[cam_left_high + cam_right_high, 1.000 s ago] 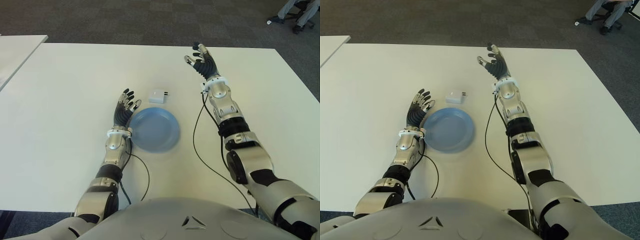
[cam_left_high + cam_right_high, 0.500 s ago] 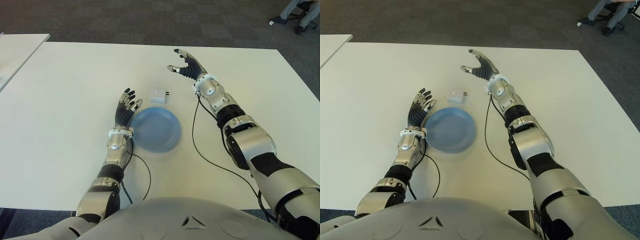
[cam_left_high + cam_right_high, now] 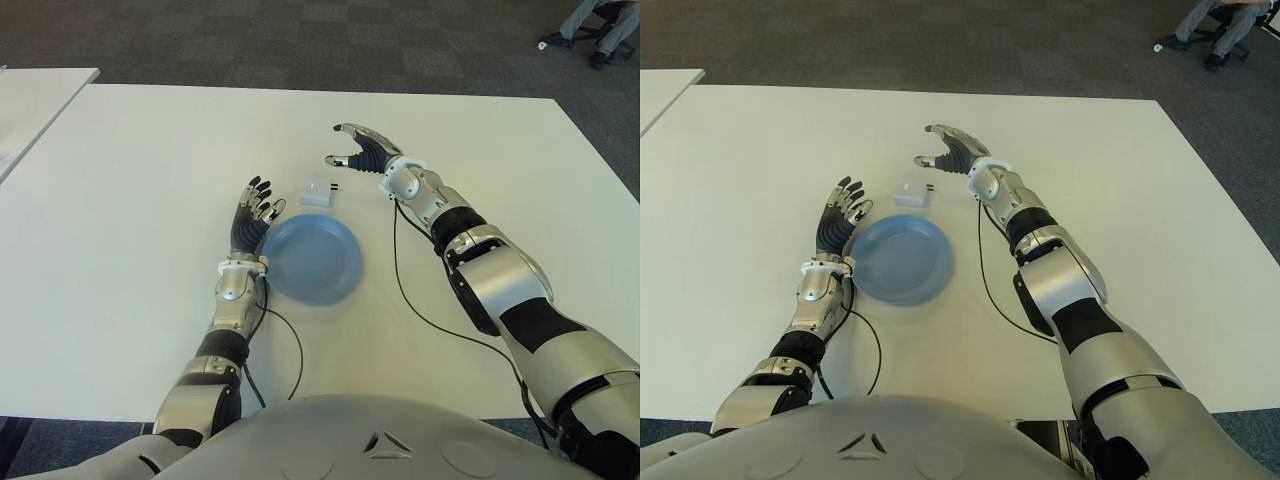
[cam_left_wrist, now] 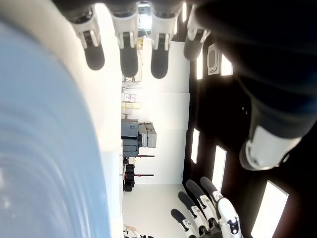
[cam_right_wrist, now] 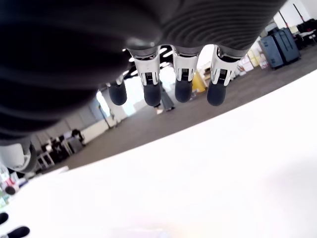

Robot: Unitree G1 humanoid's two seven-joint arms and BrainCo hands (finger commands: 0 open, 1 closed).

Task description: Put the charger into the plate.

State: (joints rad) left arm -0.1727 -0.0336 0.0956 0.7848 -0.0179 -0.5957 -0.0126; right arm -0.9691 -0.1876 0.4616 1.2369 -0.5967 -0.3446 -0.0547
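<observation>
A small white charger (image 3: 318, 191) lies on the white table (image 3: 130, 200), just beyond the far rim of a blue plate (image 3: 312, 262). My right hand (image 3: 358, 150) hovers a little beyond and to the right of the charger, fingers spread and holding nothing. My left hand (image 3: 252, 215) shows at the plate's left edge, fingers extended and empty. The left wrist view has the blue plate (image 4: 44, 148) close beside the left fingertips (image 4: 128, 58).
A black cable (image 3: 420, 300) runs from my right wrist across the table towards my body. A second white table (image 3: 30, 100) stands at the far left. A person's legs and a chair base (image 3: 590, 30) show on the carpet at the far right.
My right hand has moved a little leftward and nearer, ending close to the charger. The left hand, the plate and the charger have not moved.
</observation>
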